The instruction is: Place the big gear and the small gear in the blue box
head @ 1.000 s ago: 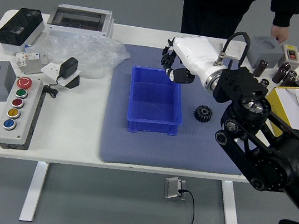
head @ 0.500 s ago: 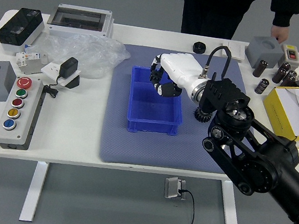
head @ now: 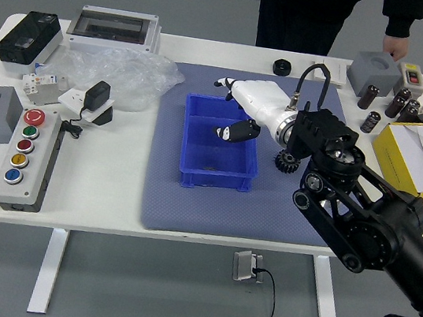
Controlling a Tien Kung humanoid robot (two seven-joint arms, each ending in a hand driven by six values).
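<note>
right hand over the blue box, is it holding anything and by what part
Nothing is held: the right hand hovers over the blue box with its fingers spread and no gear between them.

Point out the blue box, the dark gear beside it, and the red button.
Blue box (head: pixel 216 181), head view: near outer wall.
Dark gear (head: pixel 286 164), head view: top face.
Red button (head: pixel 34 117), head view: cap.

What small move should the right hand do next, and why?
Probably the right hand should lift and shift toward the black toothed gear, because the hand looks open above the blue plastic box, while this gear lies outside, on the grey-blue mat.
</note>
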